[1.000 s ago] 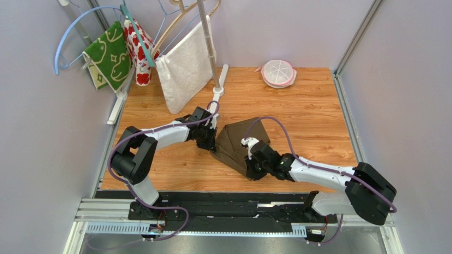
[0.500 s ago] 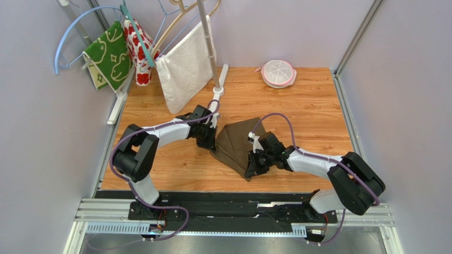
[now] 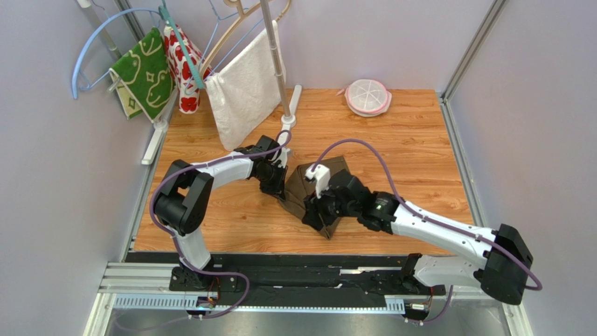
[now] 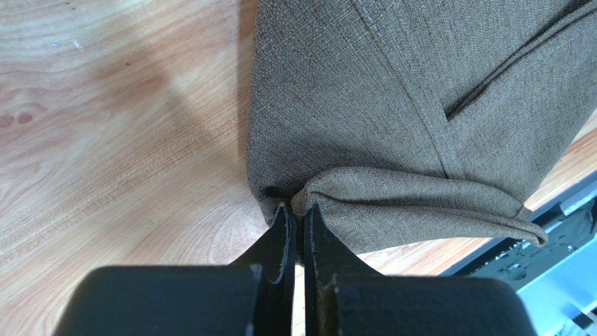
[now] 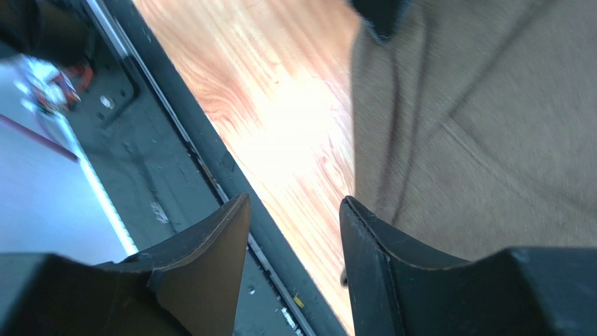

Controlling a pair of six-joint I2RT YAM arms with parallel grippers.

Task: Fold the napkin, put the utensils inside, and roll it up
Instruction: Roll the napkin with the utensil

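- Since a second ago: the large dark brown matte cloth napkin [image 3: 340, 168] has kept its place, folded into a rough triangle mid-tabletop, its near point close to the front edge.
- Right hand [image 5: 294, 206] has released. Its jaws are spread with nothing between them, and it has swung left to hang over the napkin's near half.
- Left hand [image 4: 294, 210] unchanged: clenched on a pinched fold at the napkin's left edge.
- Small orange plastic utensils: not visible in any view. Whether they lie under the fold, cannot tell.
- Judgement: fold set down, right hand free to regrasp, rolling not started.
- Around it: wooden tabletop [image 3: 420, 140]. White towel [image 3: 245, 91] on a hanger at the back, well apart.
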